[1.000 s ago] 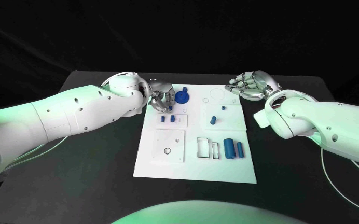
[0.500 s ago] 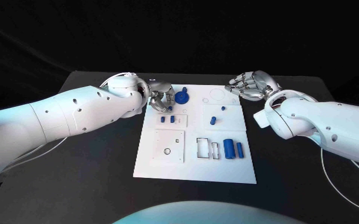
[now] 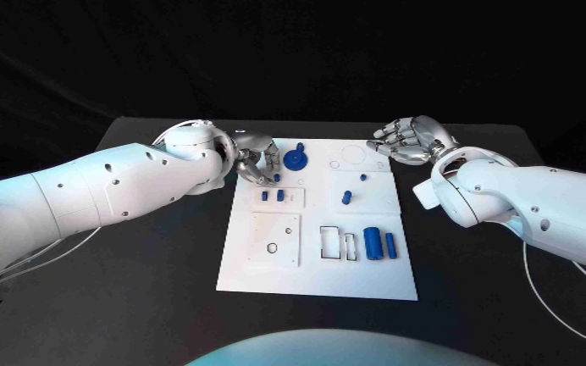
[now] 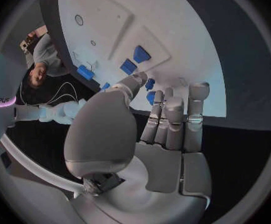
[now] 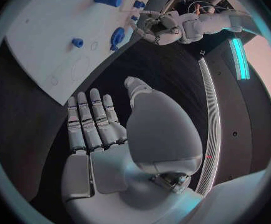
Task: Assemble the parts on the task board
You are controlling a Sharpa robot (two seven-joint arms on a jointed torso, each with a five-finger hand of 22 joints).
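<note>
1. My left hand (image 3: 257,163) sits over the far left corner of the task board (image 3: 320,273), fingers curled down toward the small blue parts there. From the left wrist view the fingertips (image 4: 197,90) reach the board beside two small blue pieces (image 4: 150,84); I cannot tell whether anything is pinched.
2. My right hand (image 3: 409,141) hangs off the far right corner of the board, above the black table (image 3: 146,298). Fingers are straight and apart, palm bare, holding nothing; the right wrist view (image 5: 101,129) confirms this.
3. The round blue part with a stem (image 3: 297,159) lies on the board's far end, just beside my left hand.
4. Two small blue blocks (image 3: 273,196) sit side by side on the left plate, nearer than my left hand.
5. A small blue peg (image 3: 348,196) stands on the middle right plate, with a smaller blue bit (image 3: 362,176) just beyond it.
6. Two blue cylinders (image 3: 381,244) lie side by side near the right edge, next to a rectangular outline.
</note>
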